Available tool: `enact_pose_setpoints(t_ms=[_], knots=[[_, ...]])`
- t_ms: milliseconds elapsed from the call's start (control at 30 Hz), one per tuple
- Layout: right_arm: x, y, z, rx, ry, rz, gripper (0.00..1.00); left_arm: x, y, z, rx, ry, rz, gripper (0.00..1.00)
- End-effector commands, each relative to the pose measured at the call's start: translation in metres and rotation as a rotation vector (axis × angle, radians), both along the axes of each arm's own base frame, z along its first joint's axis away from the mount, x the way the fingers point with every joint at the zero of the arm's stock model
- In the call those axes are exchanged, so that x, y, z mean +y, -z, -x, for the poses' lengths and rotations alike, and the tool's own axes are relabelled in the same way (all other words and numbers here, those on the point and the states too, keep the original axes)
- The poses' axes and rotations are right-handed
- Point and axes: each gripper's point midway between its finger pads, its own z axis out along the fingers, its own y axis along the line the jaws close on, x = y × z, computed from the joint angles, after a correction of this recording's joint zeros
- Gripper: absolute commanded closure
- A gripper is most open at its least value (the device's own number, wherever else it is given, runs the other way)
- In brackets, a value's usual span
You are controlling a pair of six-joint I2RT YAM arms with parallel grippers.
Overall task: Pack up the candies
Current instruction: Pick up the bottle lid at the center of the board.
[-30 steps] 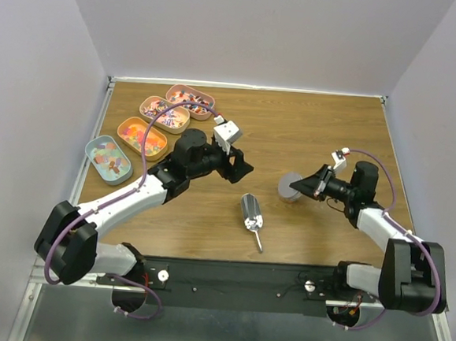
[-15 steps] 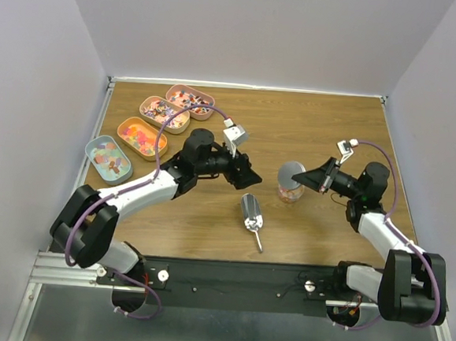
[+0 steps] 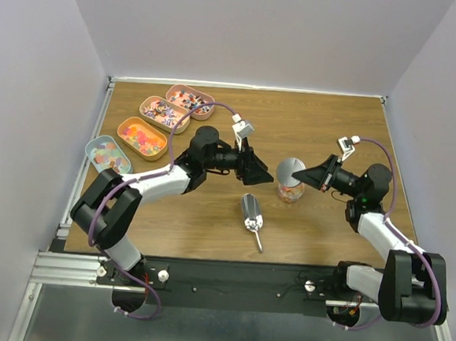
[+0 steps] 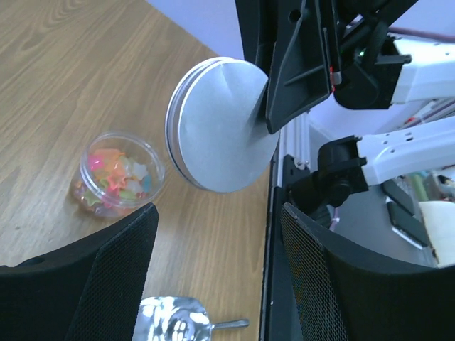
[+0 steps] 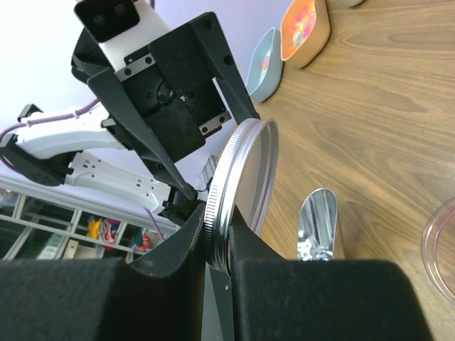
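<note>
Left pincer has moved right since a second ago and is now near the jar; lid is raised off the jar, which it covered before.
Left pincer: jaws wide apart, facing the lid's flat face, not touching it. Right pincer: closed on the lid's rim, holding the lid on edge, tilted, just above the jar and apart from it. Jar stands upright and uncovered on the desk, with a shallow layer of candies in its bottom, mixed pink, orange, yellow and pale. More candies lie in four oval tins in a diagonal row at the far left, well apart from the jar. Scoop lies flat on the desk nearer the arm bases, between the arms, its handle towards the near edge.
</note>
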Motion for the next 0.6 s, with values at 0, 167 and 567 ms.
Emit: enact_pose_setpoints(t_ms=[0, 167, 567], knots=[[0.006, -0.015, 0.011, -0.073, -0.052, -0.009, 0.99, -0.010, -0.023, -0.003, 0.005, 0.048, 0.093, 0.23], [0.007, -0.022, 0.009, -0.083, -0.055, -0.017, 0.99, -0.016, -0.026, -0.009, 0.018, 0.053, 0.129, 0.24], [0.013, -0.017, 0.015, -0.075, -0.080, -0.021, 0.99, -0.022, -0.025, 0.006, 0.074, 0.135, 0.217, 0.53]])
